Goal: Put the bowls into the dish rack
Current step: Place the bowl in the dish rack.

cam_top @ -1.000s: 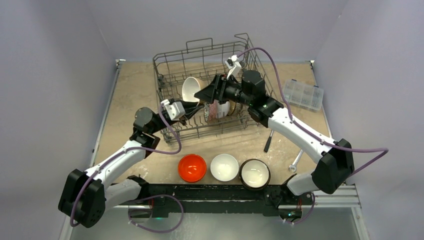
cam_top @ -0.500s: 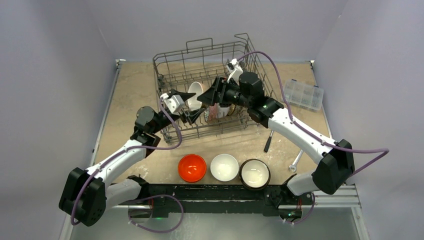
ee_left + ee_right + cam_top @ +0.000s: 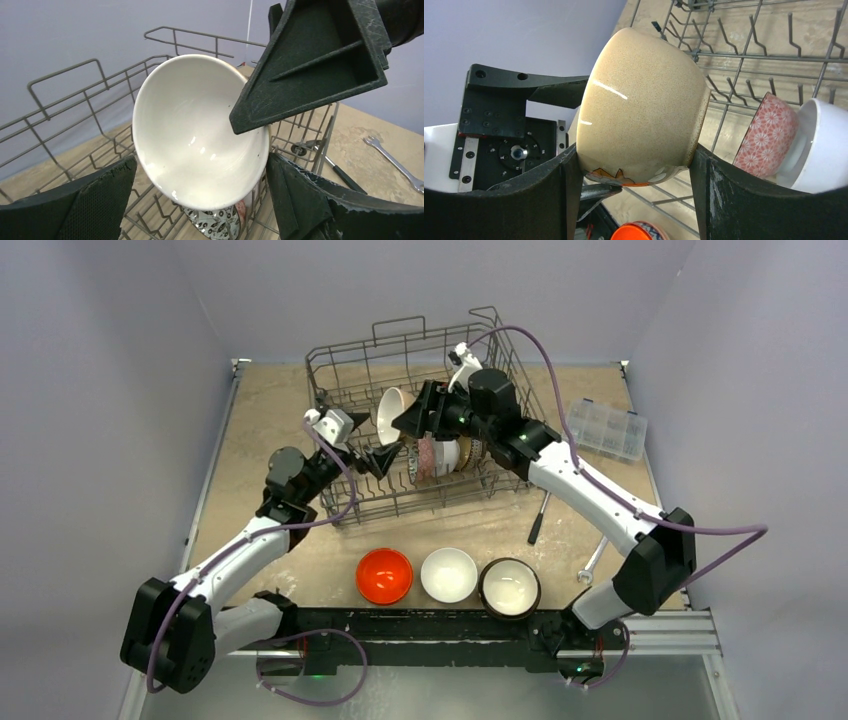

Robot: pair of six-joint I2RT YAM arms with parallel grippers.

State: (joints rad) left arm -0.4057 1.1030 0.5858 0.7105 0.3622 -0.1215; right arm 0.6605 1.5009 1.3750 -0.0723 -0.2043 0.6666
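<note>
My right gripper (image 3: pixel 408 418) is shut on a tan bowl (image 3: pixel 639 100) with a glossy white inside (image 3: pixel 200 130), held on its side above the dish rack (image 3: pixel 340 380). Its fingers (image 3: pixel 744 200) press the bowl's rim and base. My left gripper (image 3: pixel 384 453) stands open just left of that bowl, its fingers (image 3: pixel 75 205) clear of it. A red-patterned bowl (image 3: pixel 769 135) and a white bowl (image 3: pixel 824 150) stand in the rack. By the near edge sit an orange-red bowl (image 3: pixel 385 575), a white bowl (image 3: pixel 448 574) and a dark bowl with a cream inside (image 3: pixel 510 587).
A clear plastic compartment box (image 3: pixel 606 428) lies at the right of the table. A screwdriver (image 3: pixel 537 522) and a wrench (image 3: pixel 592 562) lie right of the rack. The rack's raised handle loops (image 3: pixel 65 75) and upright tines surround both grippers.
My left gripper has gone from shut to wide open and moved toward the back of the rack and slightly left. The right gripper kept the tan bowl and shifted it slightly toward the back of the rack.
</note>
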